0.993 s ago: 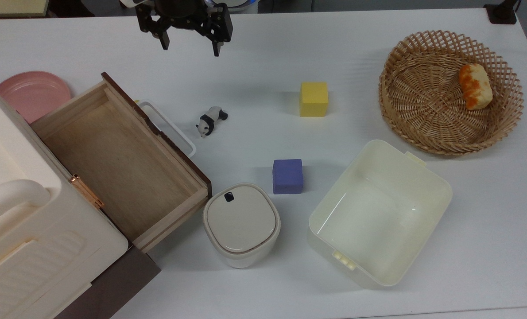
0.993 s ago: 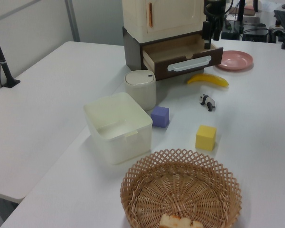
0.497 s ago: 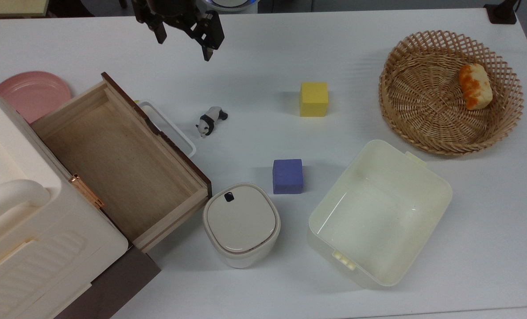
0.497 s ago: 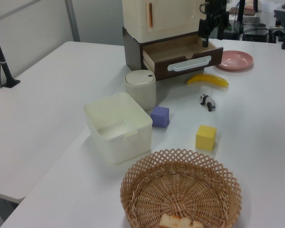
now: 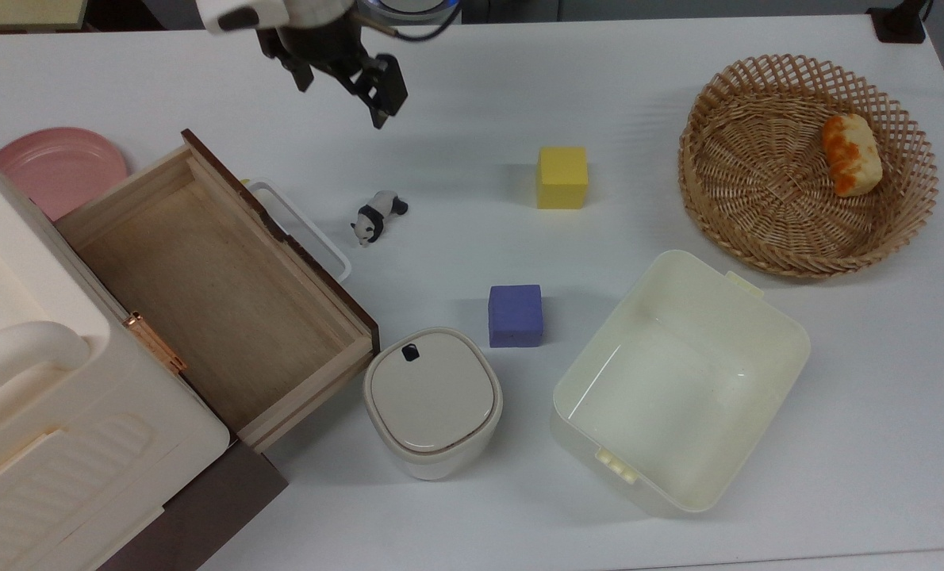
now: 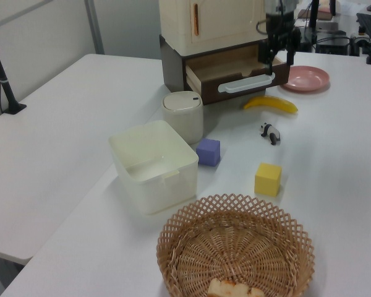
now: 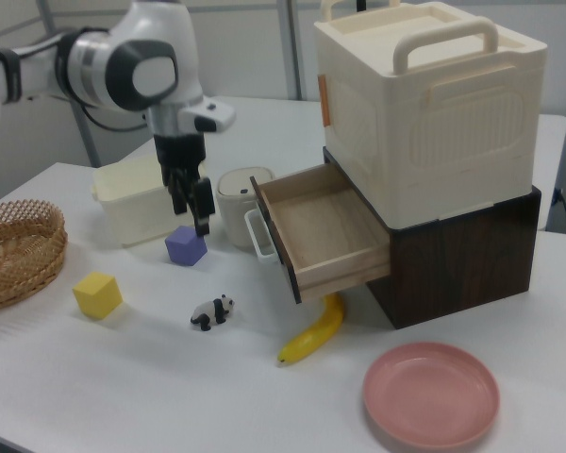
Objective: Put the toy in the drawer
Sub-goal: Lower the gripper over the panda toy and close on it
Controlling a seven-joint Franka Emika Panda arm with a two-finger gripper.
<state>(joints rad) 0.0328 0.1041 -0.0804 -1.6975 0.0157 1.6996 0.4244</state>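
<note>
My gripper (image 5: pixel 345 83) spread wide, holding nothing, up high above toy (image 5: pixel 378 216). Toy sits on surface (image 5: pixel 472 103), just beside drawer (image 5: pixel 226 309) handle. I think: go down slow over panda middle, pinch soft, tiny thing slips easy. Drawer open, ready.
</note>
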